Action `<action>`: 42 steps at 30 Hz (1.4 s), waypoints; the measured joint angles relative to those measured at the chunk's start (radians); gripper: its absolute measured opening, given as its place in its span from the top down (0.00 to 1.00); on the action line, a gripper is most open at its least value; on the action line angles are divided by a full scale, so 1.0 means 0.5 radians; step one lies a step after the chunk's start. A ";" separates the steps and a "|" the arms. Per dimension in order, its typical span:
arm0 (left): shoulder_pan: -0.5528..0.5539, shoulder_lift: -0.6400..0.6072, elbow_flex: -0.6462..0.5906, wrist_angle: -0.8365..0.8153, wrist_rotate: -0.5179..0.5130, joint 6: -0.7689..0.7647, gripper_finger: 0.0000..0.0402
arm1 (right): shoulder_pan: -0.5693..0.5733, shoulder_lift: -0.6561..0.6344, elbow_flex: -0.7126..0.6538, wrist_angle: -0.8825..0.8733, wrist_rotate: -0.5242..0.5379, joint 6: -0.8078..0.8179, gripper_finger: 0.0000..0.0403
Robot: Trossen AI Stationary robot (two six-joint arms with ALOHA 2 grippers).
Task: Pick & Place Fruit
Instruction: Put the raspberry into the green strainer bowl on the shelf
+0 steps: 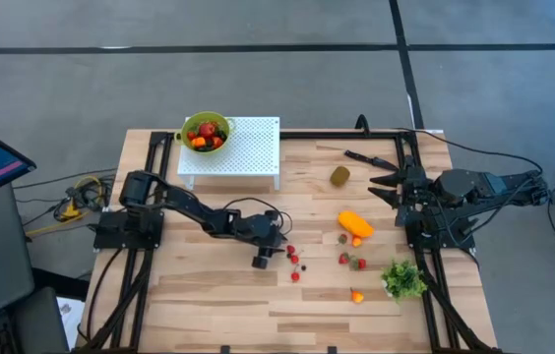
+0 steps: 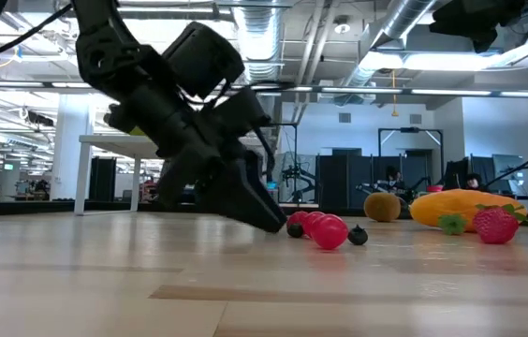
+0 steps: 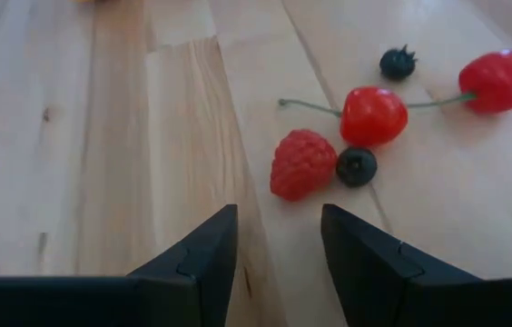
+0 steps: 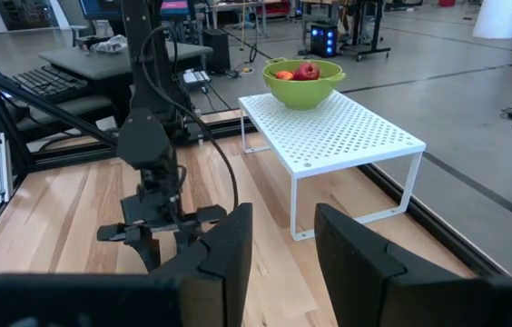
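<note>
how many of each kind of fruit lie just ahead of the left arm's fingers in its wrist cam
raspberry: 1
red cherries: 2
dark berries: 2
total: 5

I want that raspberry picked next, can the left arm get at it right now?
Probably yes. The left gripper is low over the table, open, with the raspberry just ahead and bare wood between. A blueberry touching it might get nudged.

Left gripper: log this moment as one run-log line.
left gripper: open, low over table | target: raspberry, not yet gripped | right gripper: open, parked | green bowl: holds fruit
</note>
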 joint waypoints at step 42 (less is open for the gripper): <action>-0.008 0.127 -0.003 0.380 0.192 -0.057 0.44 | 0.000 0.000 0.000 0.000 0.000 0.000 0.71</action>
